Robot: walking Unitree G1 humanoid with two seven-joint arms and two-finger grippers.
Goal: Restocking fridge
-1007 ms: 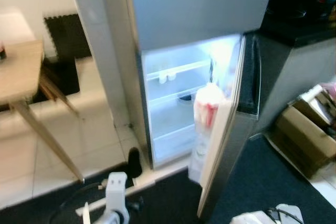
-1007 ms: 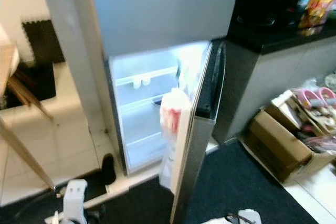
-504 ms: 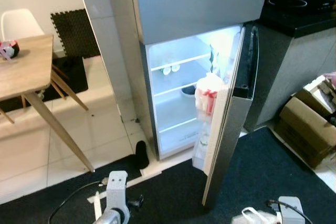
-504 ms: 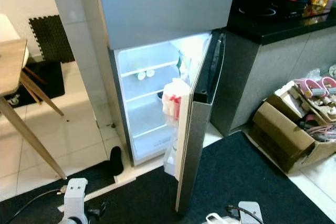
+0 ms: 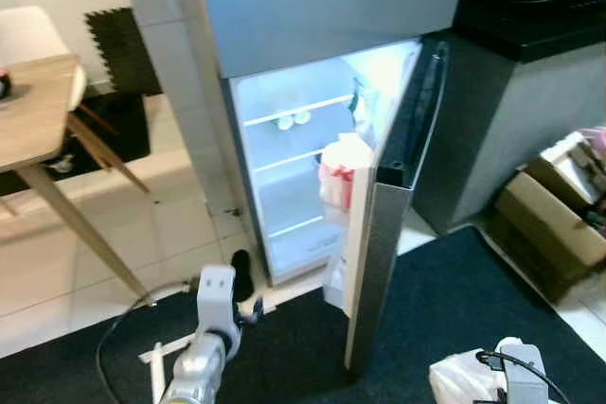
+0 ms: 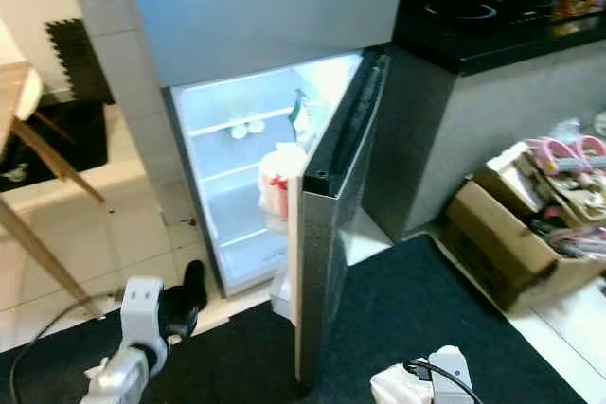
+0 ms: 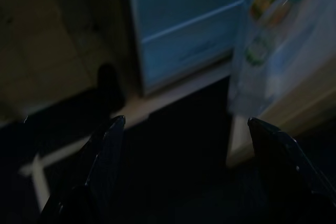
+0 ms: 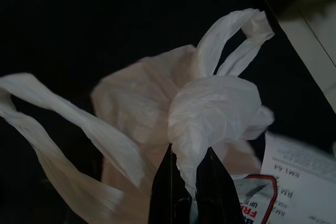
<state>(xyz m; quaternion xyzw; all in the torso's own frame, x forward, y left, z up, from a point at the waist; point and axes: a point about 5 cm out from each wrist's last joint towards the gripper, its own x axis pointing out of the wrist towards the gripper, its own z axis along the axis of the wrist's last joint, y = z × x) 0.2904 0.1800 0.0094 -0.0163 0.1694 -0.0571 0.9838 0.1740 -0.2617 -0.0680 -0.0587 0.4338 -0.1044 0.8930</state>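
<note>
We face the fridge [image 5: 322,7], its lower door [image 5: 379,234] swung wide toward us, with dark mat [image 5: 454,309] open between us and it. A table [image 5: 28,111] stands well left, a cardboard box [image 5: 554,234] well right. Our right gripper [image 8: 186,184] is pinched tight on the knotted neck of a white plastic bag [image 8: 210,108], crumpled, its loops splayed, hanging low at our right. Our left gripper [image 7: 184,171] is spread wide and holds nothing, pointing at the dark mat below the fridge's lit shelves [image 5: 294,167].

Upside-down "RM" on white receipt [image 8: 304,174]; rest unreadable.
</note>
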